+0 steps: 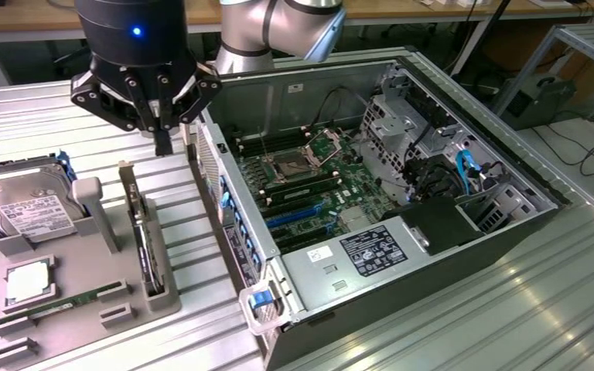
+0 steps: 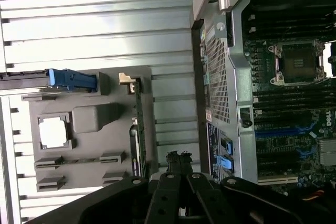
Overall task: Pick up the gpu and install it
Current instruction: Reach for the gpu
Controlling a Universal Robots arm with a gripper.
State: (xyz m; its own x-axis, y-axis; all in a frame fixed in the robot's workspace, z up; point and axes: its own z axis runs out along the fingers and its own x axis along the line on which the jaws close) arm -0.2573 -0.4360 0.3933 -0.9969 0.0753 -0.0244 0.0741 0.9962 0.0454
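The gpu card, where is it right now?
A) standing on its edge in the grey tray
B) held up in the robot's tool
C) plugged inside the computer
A: the gpu stands on its edge in a slot of the grey tray, outside the computer, and the shut tool near it holds nothing.

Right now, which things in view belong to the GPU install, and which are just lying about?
For the job:
- gpu, standing edge-on in the gray holder
- gripper, shut, near the gpu's bracket end
- open computer case with its motherboard

Lying about, in the same holder:
- hard drive
- processor chip
- memory stick
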